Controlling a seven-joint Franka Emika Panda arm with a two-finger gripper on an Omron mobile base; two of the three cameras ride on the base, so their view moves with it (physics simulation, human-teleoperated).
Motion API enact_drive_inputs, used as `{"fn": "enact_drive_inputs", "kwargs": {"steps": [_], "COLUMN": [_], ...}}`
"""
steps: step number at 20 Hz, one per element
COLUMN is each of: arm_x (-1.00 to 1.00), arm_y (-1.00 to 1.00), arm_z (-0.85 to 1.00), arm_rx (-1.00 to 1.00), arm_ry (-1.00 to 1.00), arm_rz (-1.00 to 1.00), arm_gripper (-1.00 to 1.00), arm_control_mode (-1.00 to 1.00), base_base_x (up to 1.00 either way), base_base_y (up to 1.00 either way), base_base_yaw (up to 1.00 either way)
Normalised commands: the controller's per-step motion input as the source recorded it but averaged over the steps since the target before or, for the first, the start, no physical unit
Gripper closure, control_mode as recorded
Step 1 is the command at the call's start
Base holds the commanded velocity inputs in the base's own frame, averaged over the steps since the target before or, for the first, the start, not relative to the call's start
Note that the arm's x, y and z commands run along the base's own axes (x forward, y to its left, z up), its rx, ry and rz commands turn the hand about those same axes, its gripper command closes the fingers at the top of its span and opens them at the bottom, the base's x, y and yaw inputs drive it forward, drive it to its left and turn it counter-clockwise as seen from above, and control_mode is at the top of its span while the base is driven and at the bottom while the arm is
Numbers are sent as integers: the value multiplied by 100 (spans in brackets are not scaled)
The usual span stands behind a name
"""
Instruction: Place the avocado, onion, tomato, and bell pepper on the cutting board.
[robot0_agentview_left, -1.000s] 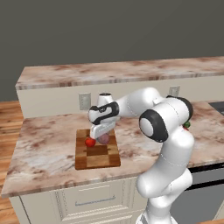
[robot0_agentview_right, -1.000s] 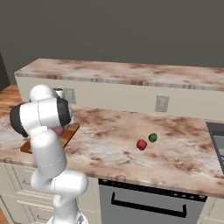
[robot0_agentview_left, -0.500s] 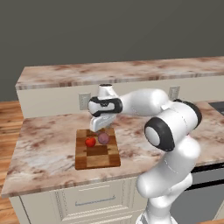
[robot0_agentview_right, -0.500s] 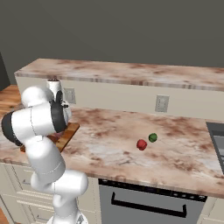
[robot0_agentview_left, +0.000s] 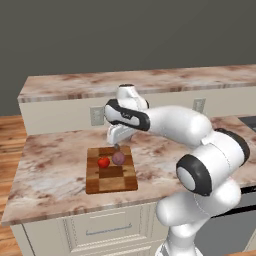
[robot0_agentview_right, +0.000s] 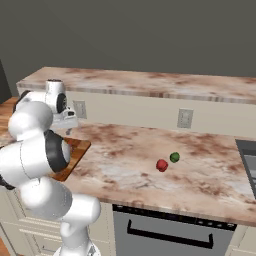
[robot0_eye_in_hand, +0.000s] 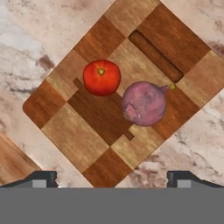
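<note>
1. The cutting board (robot0_agentview_left: 111, 170) is lying flat on the marble counter (robot0_agentview_left: 55, 175), near the counter's front edge in the left base view, its light and dark wooden blocks showing clearly in the hand view (robot0_eye_in_hand: 118, 94).
2. The tomato (robot0_agentview_left: 103, 162) and the onion (robot0_agentview_left: 118, 158) are sitting side by side on the board's far half, just beside each other; the hand view shows the tomato (robot0_eye_in_hand: 101, 77) and the onion (robot0_eye_in_hand: 144, 103) very close together, though whether they are touching cannot be told.
3. The gripper (robot0_agentview_left: 116, 145) is hanging above the board's far edge, well above the onion, with its jaws spread wide and nothing between them; the two dark fingertips (robot0_eye_in_hand: 40, 178) are standing far apart at the bottom of the hand view.
4. The bell pepper (robot0_agentview_right: 161, 165) and the avocado (robot0_agentview_right: 174, 157) are resting just beside each other on the bare counter in the right base view, well apart from the board (robot0_agentview_right: 75, 150) and nearer the right end of the worktop.
5. The white arm is reaching out over the counter from the base, its wrist bending down over the board.
6. Two wall outlets are showing on the low backsplash behind the counter, one (robot0_agentview_right: 185, 118) behind the pepper and avocado, the other (robot0_agentview_left: 96, 116) behind the board.
</note>
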Motion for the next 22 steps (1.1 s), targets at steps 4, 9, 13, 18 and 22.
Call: {"fn": "enact_drive_inputs", "kwargs": {"steps": [4,9,13,18,22], "arm_x": [-87,-79,-71,-41,-44], "arm_y": [-51,-66,-78,-87,-93], "arm_z": [44,35,42,34,29], "arm_rx": [0,0,0,0,0], "arm_ry": [-4,-10,-23,-17,-22], "arm_rz": [0,-1,-1,0,0], "arm_gripper": [-100,-100,-100,-100,-100], "arm_control_mode": [-100,-100,-100,-100,-100], "base_base_x": [0,0,0,0,0], "base_base_y": [0,0,0,0,0], "base_base_yaw": [0,0,0,0,0]}}
